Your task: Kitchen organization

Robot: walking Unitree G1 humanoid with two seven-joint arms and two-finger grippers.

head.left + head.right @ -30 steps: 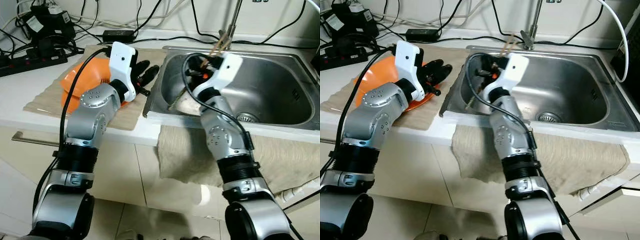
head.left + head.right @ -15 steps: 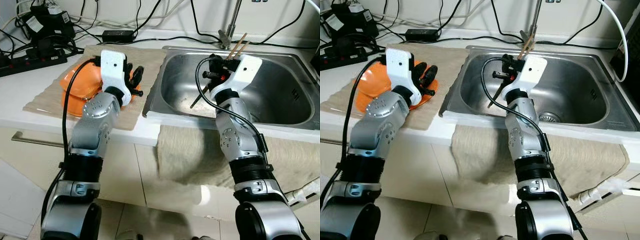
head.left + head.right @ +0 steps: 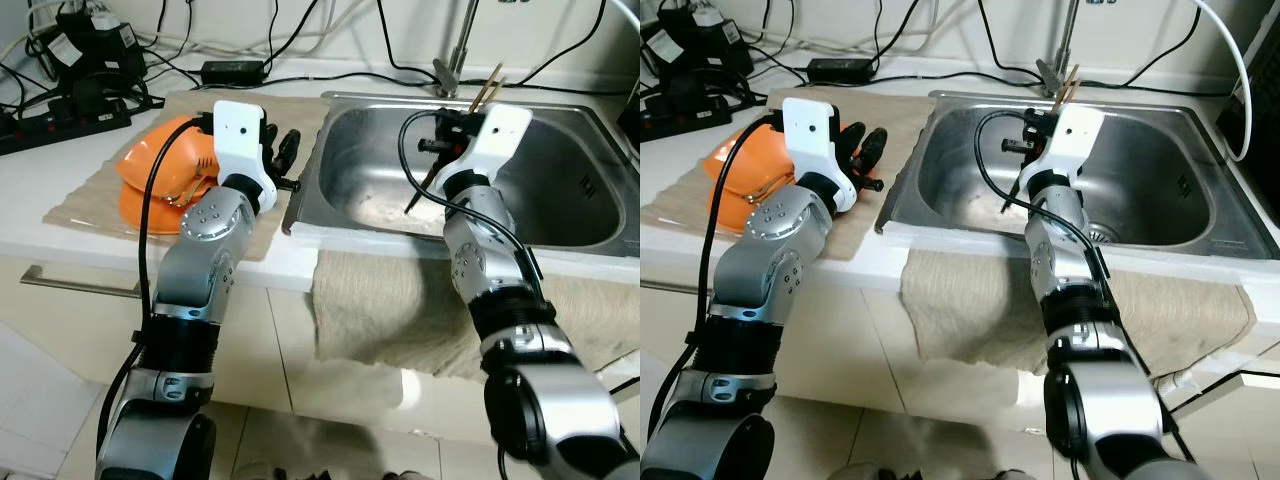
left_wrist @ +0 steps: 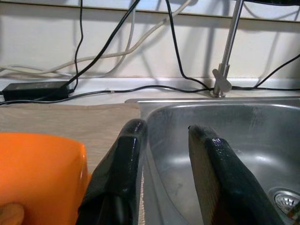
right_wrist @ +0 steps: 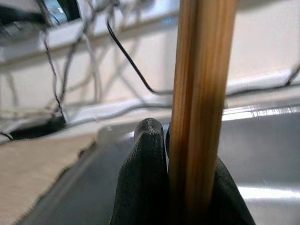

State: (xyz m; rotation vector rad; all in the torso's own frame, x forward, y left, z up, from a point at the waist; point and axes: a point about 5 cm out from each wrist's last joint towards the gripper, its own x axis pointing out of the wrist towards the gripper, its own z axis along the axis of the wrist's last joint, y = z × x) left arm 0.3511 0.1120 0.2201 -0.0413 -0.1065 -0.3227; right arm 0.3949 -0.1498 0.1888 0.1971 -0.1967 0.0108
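White wall, pale countertop, tiled floor

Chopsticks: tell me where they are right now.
The chopsticks are clamped in the right gripper, held over the sink just in front of the faucet, their lower ends hanging inside the basin.

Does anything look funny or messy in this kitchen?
Yes: a beige cloth hangs over the counter's front edge below the sink, and cables clutter the counter by the orange bowls. The right gripper holds chopsticks.
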